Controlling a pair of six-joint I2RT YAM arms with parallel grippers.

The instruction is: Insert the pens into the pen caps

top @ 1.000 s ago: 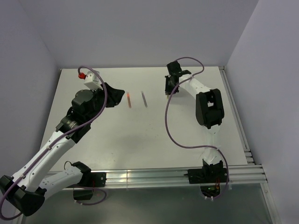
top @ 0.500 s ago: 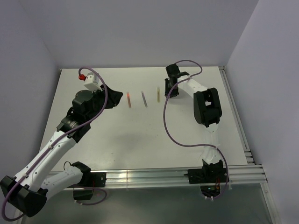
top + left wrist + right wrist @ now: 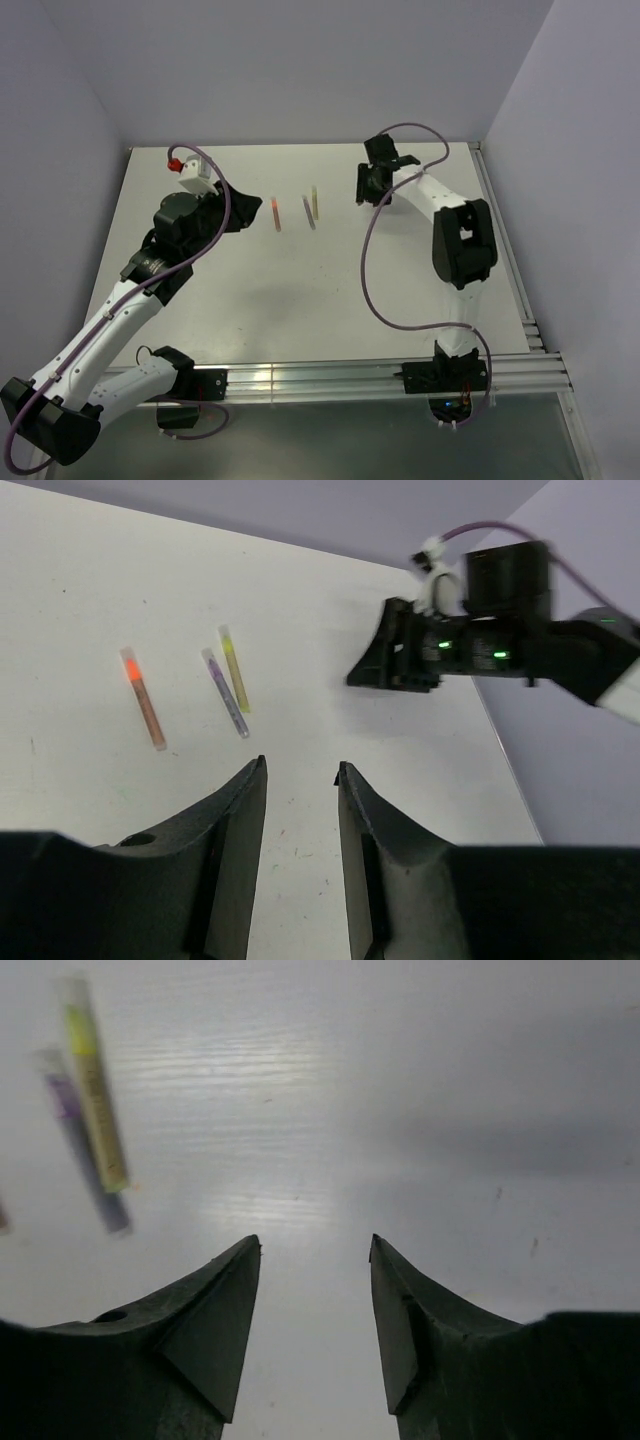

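Three pens lie side by side at the back middle of the table: an orange-red pen (image 3: 275, 213) (image 3: 143, 697), a purple pen (image 3: 307, 213) (image 3: 225, 692) and a yellow-green pen (image 3: 315, 201) (image 3: 234, 668) (image 3: 95, 1085). The yellow-green one almost touches the purple pen (image 3: 85, 1145). Each pen's far end has a short, differently shaded section that looks like its pen cap: orange (image 3: 130, 665), pale lilac (image 3: 209, 657), cream-yellow (image 3: 225, 635). My left gripper (image 3: 255, 207) (image 3: 300, 768) hovers open just left of the pens, empty. My right gripper (image 3: 365, 185) (image 3: 315, 1242) stands open to their right, empty.
The grey walls close the table at the back and on both sides. The right arm's purple cable (image 3: 365, 260) loops over the table's right half. A metal rail (image 3: 330, 378) runs along the near edge by the arm bases.
The yellow-green pen has come out of the right gripper and now lies by the purple pen. The right jaws have opened and drawn back to the right. The left arm has hardly moved.
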